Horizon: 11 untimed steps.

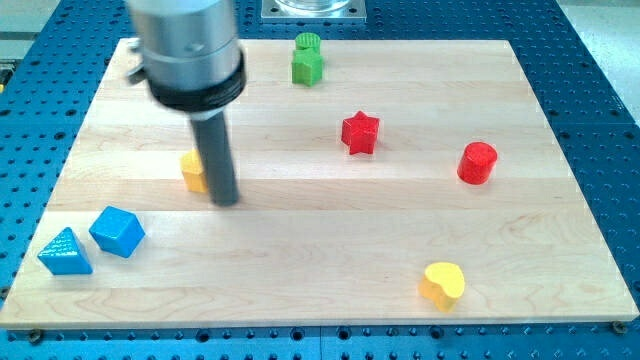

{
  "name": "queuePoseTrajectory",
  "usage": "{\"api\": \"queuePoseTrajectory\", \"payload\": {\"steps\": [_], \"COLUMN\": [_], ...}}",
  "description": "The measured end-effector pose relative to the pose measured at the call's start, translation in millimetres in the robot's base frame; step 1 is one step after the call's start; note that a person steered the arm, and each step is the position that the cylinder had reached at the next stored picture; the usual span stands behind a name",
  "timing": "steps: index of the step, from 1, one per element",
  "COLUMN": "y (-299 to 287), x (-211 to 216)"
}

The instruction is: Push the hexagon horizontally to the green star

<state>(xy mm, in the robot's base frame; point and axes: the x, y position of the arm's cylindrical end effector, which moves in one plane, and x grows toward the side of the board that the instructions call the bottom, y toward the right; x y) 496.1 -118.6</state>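
Camera view shows the wooden table (300, 250) with the dark rod's tip (227, 200) planted just to the view's right of the yellow hexagon (193, 171), touching or nearly touching it and hiding part of it. No pincer exists on this arm, so none is in view. The green star (308, 60) sits near the view's top edge, well apart from the hexagon. A red star (360, 133) and red cylinder (478, 163) lie toward the right, a yellow heart (443, 285) at lower right, and a blue cube (117, 231) beside a blue triangle (66, 252) at lower left.
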Motion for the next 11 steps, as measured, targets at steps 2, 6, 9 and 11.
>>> {"api": "queuePoseTrajectory", "payload": {"steps": [2,6,9,11], "y": [-38.1,-26.9,-0.5,-73.0], "x": [-81.0,-133.8,-202.0,-246.4]}}
